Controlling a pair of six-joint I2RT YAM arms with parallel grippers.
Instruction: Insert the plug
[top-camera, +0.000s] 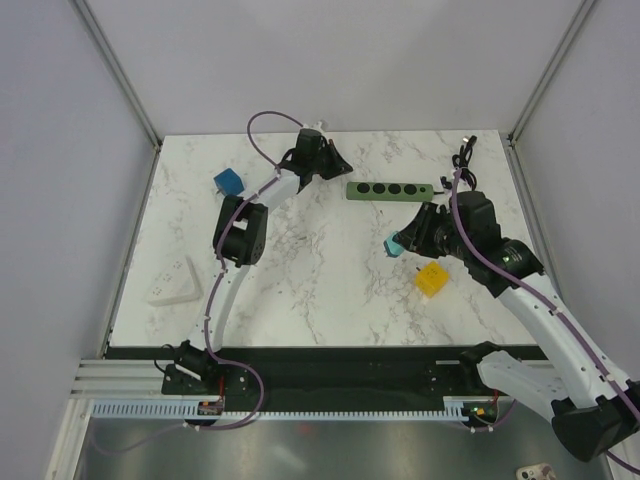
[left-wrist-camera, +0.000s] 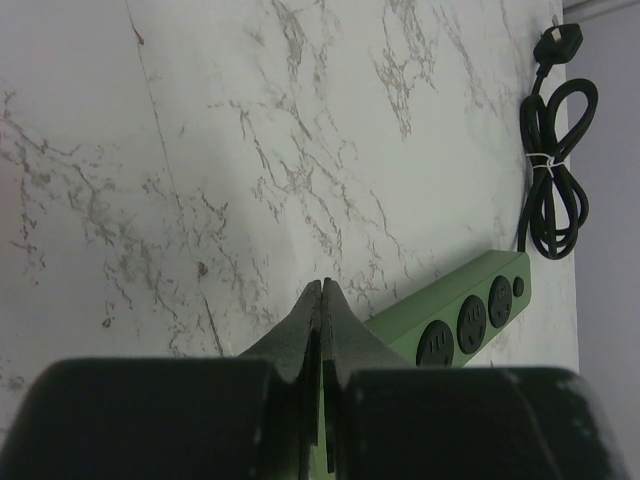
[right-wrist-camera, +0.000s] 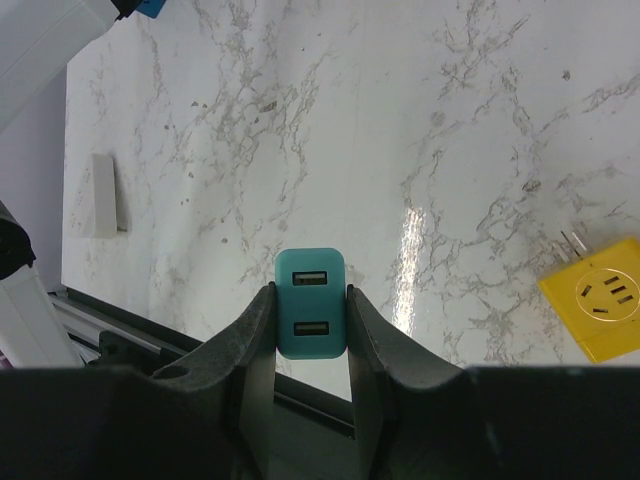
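My right gripper (right-wrist-camera: 310, 300) is shut on a teal USB charger plug (right-wrist-camera: 311, 317), held above the table; in the top view the plug (top-camera: 395, 244) hangs below the middle of the green power strip (top-camera: 391, 190). The strip lies at the back centre with several black sockets. My left gripper (top-camera: 340, 166) is shut and empty, its tips at the strip's left end; in the left wrist view the shut gripper (left-wrist-camera: 324, 286) sits just beside the strip (left-wrist-camera: 470, 315).
A yellow plug adapter (top-camera: 432, 279) lies right of centre, also in the right wrist view (right-wrist-camera: 597, 309). A blue cube plug (top-camera: 228, 182) sits back left. A white adapter (top-camera: 173, 282) lies at the left. The strip's black coiled cord (left-wrist-camera: 553, 165) lies back right.
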